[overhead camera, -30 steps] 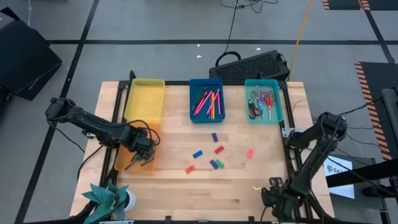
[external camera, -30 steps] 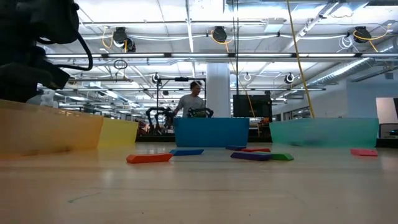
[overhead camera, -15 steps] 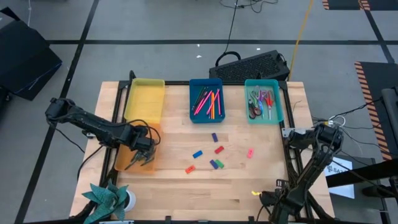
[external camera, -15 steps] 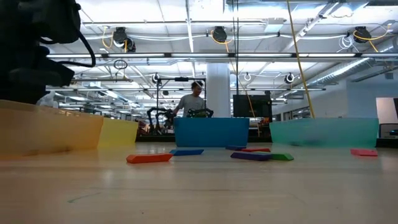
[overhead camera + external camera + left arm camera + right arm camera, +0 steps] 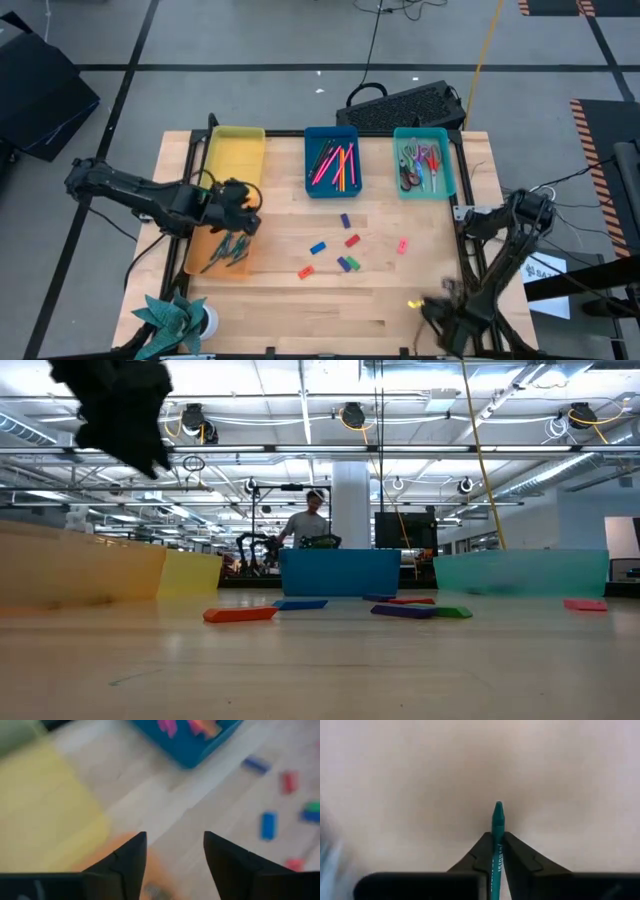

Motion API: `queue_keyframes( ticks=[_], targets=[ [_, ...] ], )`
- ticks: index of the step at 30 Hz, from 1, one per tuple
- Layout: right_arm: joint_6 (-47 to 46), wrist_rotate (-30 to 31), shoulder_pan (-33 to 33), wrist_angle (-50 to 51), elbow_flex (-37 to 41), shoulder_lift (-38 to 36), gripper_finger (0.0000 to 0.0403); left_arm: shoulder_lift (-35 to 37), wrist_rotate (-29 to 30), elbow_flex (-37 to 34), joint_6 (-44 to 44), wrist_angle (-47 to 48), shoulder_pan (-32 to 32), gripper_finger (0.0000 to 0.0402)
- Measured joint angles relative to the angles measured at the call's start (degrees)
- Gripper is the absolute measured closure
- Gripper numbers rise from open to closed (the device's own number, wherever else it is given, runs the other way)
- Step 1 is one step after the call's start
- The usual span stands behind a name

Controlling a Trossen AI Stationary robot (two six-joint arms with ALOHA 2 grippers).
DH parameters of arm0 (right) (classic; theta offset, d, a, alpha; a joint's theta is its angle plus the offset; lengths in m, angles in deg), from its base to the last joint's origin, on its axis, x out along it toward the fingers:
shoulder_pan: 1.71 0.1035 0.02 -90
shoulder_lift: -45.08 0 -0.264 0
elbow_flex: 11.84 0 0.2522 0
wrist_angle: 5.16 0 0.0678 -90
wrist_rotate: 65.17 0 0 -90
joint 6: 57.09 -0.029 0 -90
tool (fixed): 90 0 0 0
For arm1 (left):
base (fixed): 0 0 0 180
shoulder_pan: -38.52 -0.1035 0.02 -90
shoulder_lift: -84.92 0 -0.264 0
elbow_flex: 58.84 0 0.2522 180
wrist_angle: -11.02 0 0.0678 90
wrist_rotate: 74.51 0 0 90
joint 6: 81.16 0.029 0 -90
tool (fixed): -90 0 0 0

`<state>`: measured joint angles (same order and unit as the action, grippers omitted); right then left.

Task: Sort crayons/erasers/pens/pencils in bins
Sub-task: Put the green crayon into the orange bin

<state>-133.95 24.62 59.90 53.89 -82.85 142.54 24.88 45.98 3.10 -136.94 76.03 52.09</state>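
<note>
Now the left hand (image 5: 238, 197) has lifted up and away from the orange bin (image 5: 222, 250), where a second ago it sat low over the bin's floor; its fingers (image 5: 125, 862) are spread apart with nothing between them, and thin green sticks (image 5: 228, 251) lie in the bin just beneath and behind it. That reads as a drop completed. Ahead of this hand, well apart on the bare counter (image 5: 380, 300), the erasers (image 5: 347, 264) lie scattered and unsorted, short of the blue bin (image 5: 331, 160) and teal bin (image 5: 425, 161); the yellow bin (image 5: 232, 158) just beside the hand looks unfilled, so erasers are probably next. The right hand (image 5: 496, 854), down at the counter's near right corner, is clamped on a teal crayon (image 5: 497, 832) pointing straight out past its tips.
</note>
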Motion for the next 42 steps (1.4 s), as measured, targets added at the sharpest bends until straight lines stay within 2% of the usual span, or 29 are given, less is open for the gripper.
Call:
queue_keyframes(
  ticks=[5, 6, 8, 10, 13, 16, 22, 29, 32, 37, 40, 42],
  targets=[
    [1.0, 12.5, -4.8, 0.9, -0.1, -10.7, 0.0380, -0.2, -1.1, 0.0, 13.5, -18.0, -2.3, 0.0162],
    [1.8, 14.7, -6.1, 0.5, -0.1, -13.0, 0.0383, -0.8, -2.8, 0.0, 17.2, -22.8, -2.5, 0.0154],
    [4.5, 22.6, -9.7, -1.6, -0.1, -17.2, 0.0387, -2.4, -8.0, 0.0, 25.9, -32.7, -2.5, 0.0141],
    [8.0, 30.3, -13.7, -5.3, -0.1, -20.8, 0.0387, -4.6, -12.8, 0.0, 32.3, -42.3, -2.2, 0.0134],
    [17.7, 34.8, -19.0, -15.0, -0.1, -24.5, 0.0384, -8.4, -18.5, 0.0, 36.0, -54.1, -1.7, 0.0131],
    [30.2, 38.1, -24.4, -27.5, -0.2, -25.6, 0.0384, -12.7, -23.1, 0.0, 36.0, -64.1, -1.6, 0.0131],
    [45.5, 36.0, -32.4, -47.4, -0.2, -24.5, 0.0383, -20.0, -25.4, -0.1, 35.4, -77.8, -0.7, 0.0131],
    [51.6, 30.1, -36.8, -59.2, -0.2, -22.4, 0.0383, -24.3, -23.1, -0.1, 39.1, -86.8, 0.1, 0.0131],
    [53.3, 30.0, -37.9, -62.1, -0.2, -21.7, 0.0383, -25.9, -23.1, -0.1, 37.4, -89.3, -0.8, 0.0131],
    [54.2, 30.1, -40.1, -62.6, -0.2, -21.5, 0.0383, -28.2, -26.5, 0.0, 36.1, -95.1, -1.7, 0.0135],
    [54.2, 30.1, -41.2, -62.6, -0.2, -21.5, 0.0383, -28.3, -27.5, 0.0, 35.7, -95.2, -2.0, 0.0162],
    [54.2, 30.1, -41.9, -62.6, -0.2, -21.5, 0.0383, -28.2, -27.6, 0.0, 35.7, -95.2, -2.3, 0.0194]
  ],
)
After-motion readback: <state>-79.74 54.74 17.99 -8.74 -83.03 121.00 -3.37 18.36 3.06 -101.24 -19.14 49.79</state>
